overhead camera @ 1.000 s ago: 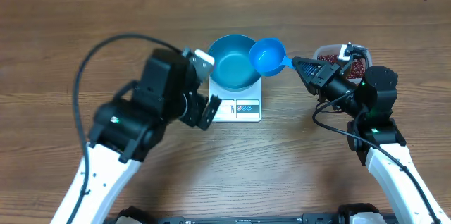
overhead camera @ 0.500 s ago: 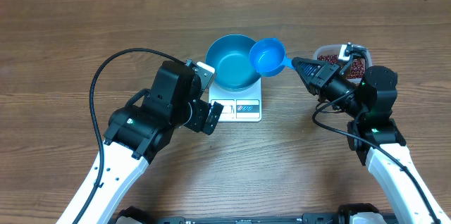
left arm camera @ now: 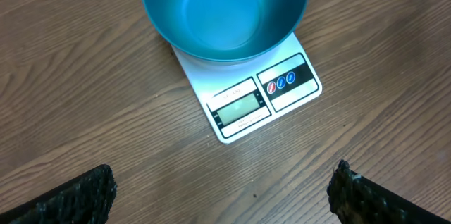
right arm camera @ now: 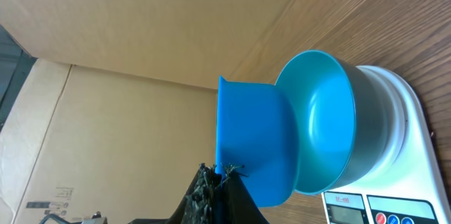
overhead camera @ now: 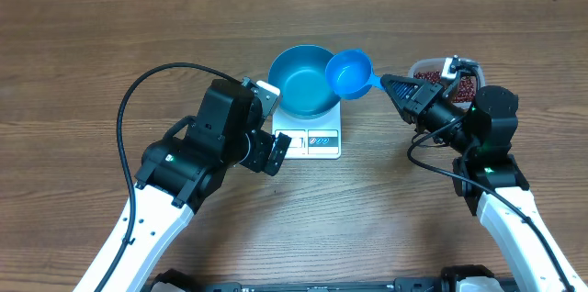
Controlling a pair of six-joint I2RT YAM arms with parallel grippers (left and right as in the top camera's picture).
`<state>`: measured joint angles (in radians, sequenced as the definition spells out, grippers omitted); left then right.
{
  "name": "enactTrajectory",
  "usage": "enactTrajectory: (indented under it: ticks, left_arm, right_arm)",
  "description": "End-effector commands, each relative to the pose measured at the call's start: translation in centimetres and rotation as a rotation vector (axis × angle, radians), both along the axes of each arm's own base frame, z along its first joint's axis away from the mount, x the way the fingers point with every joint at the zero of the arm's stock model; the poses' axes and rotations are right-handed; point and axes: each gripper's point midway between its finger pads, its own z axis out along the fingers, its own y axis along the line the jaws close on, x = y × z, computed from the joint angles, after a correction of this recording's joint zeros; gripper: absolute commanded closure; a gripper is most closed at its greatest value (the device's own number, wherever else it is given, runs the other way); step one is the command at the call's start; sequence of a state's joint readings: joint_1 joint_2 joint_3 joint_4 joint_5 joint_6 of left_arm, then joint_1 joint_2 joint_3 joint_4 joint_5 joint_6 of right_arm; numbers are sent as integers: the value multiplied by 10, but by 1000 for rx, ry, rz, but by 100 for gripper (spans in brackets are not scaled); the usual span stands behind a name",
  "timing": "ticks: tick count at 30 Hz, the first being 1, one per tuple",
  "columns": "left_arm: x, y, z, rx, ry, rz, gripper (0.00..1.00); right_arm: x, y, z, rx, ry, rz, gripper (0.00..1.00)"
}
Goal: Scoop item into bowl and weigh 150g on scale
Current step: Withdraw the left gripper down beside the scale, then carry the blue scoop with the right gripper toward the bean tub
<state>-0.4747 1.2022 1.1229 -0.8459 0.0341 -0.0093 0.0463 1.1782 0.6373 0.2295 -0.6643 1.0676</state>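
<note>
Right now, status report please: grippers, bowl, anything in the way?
Left gripper open, empty. Right gripper shut on scoop, at bowl rim. Bowl empty, on scale. Nothing blocking.

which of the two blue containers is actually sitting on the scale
The larger, deep bowl sits on the scale. The smaller scoop is held by its handle in the right gripper, beside the bowl's rim.

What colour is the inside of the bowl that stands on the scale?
The bowl is plain bright blue inside, with no pattern. The left wrist view shows it best.
</note>
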Motion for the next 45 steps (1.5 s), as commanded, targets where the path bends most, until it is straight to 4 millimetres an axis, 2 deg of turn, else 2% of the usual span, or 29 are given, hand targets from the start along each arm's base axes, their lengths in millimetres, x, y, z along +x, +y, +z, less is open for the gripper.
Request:
enactTrajectory:
  ticks: [1,8,13,24,30,35,40,45]
  left_arm:
    - [-2,-4,0,-21,13,-1,0]
    - [-3,-4,0,-2,5,-32,1]
    - [-11,-12,-1,18,-3,-168,0]
    - [-11,-13,-1,13,0,-170,0]
    - [-11,-13,-1,13,0,-169,1]
    - [-11,-13,-1,13,0,-170,1]
    - [-11,-13,-1,13,0,-169,1]
    - [-11,-13,-1,13,0,-170,1]
  right_arm:
    - [6,-5,7,-28,-36,-24,96]
    - [8,-8,6,-50,-50,-42,96]
    - [11,-10,6,-55,-50,-63,96]
    - [12,-12,6,-59,-51,-70,96]
    - [12,-11,7,-148,-132,-46,96]
    - [15,-13,22,-211,-255,-35,96]
    - [18,-33,43,-237,-320,-27,96]
    - [22,-71,58,-261,-324,-62,96]
